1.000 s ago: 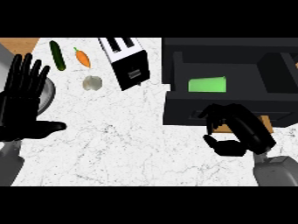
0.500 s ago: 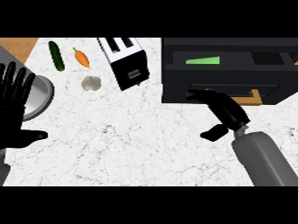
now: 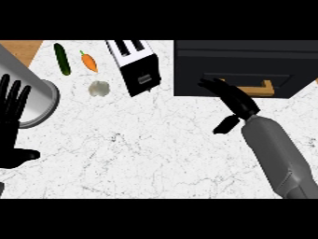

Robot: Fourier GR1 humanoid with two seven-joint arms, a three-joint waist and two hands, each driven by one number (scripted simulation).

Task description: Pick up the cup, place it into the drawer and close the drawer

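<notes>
Head view: black drawer cabinet [image 3: 254, 60] appears shut; cup unseen, probably inside.
Right hand [image 3: 231, 99]: fingers straight against the drawer front, nothing held.
Left hand [image 3: 3, 123]: open, resting.
Handling: drawer is rigid; best pushed flat by its wooden handle [image 3: 256, 87].

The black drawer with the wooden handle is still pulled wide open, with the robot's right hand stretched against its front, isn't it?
Not quite. In the head view the black drawer with the wooden handle is pushed in, its inside hidden. The right hand is indeed stretched against its front.

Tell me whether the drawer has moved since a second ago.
Yes. The drawer has slid in toward the cabinet, now shut; right hand at its front.
</notes>
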